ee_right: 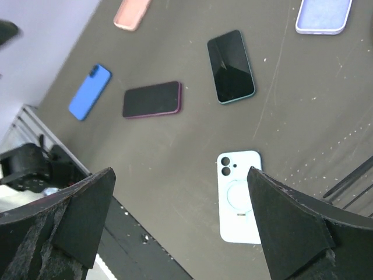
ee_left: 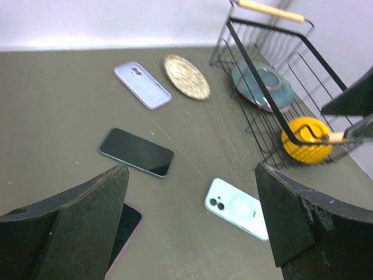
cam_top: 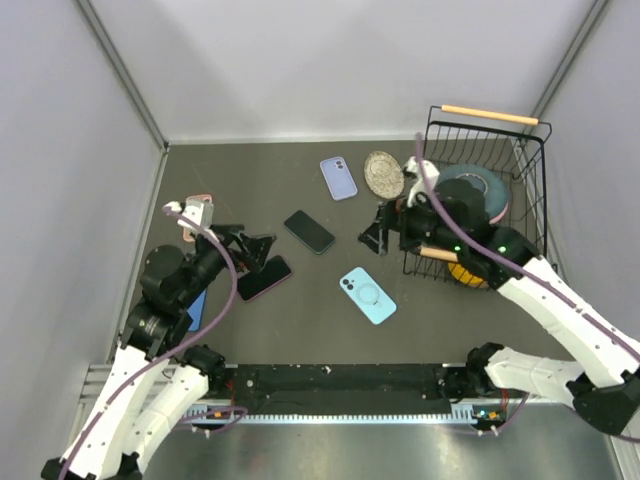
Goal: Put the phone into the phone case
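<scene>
A light blue phone case point(cam_top: 367, 295) lies back up at the table's centre; it also shows in the left wrist view point(ee_left: 239, 208) and the right wrist view point(ee_right: 239, 195). A dark phone with a teal edge point(cam_top: 309, 231) lies screen up behind it. A second dark phone with a maroon edge point(cam_top: 264, 277) lies to the left. My left gripper point(cam_top: 252, 248) is open and empty above the maroon phone, with wide-spread fingers in its own view point(ee_left: 189, 175). My right gripper point(cam_top: 378, 232) is open and empty, hovering behind the blue case point(ee_right: 179, 175).
A lavender case point(cam_top: 338, 178) and a round woven coaster point(cam_top: 383, 173) lie at the back. A blue case point(cam_top: 196, 308) and a pink case point(cam_top: 198, 205) lie at far left. A black wire basket point(cam_top: 545, 190) at right holds a teal plate point(cam_top: 470, 185) and a yellow object point(cam_top: 465, 272).
</scene>
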Controlling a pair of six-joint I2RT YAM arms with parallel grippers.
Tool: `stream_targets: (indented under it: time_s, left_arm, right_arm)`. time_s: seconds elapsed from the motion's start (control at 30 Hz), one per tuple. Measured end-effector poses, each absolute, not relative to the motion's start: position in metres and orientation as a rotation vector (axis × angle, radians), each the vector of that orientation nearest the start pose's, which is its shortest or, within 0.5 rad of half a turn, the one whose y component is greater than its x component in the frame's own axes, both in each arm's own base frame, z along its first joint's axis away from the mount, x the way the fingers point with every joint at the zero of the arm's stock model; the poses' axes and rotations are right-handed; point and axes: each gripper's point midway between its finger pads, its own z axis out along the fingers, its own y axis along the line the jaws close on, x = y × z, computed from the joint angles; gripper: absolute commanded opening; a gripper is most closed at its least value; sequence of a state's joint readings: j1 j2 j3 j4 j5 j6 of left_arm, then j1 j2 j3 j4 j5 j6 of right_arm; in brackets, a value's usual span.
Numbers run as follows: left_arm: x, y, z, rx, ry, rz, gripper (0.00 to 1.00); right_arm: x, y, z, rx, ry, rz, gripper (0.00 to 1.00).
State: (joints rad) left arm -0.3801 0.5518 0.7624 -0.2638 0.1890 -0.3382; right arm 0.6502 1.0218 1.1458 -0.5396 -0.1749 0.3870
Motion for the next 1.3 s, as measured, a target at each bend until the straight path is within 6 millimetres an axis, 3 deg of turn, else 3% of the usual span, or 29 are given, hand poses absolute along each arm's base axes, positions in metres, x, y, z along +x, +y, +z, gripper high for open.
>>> stream_targets:
  time_s: [0.07, 0.17, 0.37, 0.5, 0.93, 1.3]
  left_arm:
    - [0.228, -0.130, 0.316, 0.136, 1.629, -0.657, 0.95]
    - [0.227, -0.106, 0.328, 0.036, 1.573, -0.570, 0.95]
    - [0.224, -0.071, 0.336, -0.113, 1.503, -0.448, 0.95]
    - [0.225, -0.061, 0.332, -0.157, 1.505, -0.404, 0.94]
    - [0.226, -0.051, 0.326, -0.201, 1.520, -0.354, 0.93]
    - [0.227, -0.049, 0.326, -0.209, 1.519, -0.347, 0.93]
  right_arm:
    - [0.232, 0.247, 0.286, -0.443, 2.064, 0.785, 0.96]
    - [0.237, 0.265, 0.252, -0.511, 2.147, 0.677, 0.96]
    - [0.240, 0.279, 0.173, -0.647, 2.331, 0.438, 0.96]
    - [0.235, 0.286, 0.139, -0.760, 2.393, 0.314, 0.96]
    - [0.232, 0.278, 0.070, -1.006, 2.473, 0.016, 0.88]
    - [0.229, 0.272, 0.046, -1.077, 2.514, -0.057, 0.85]
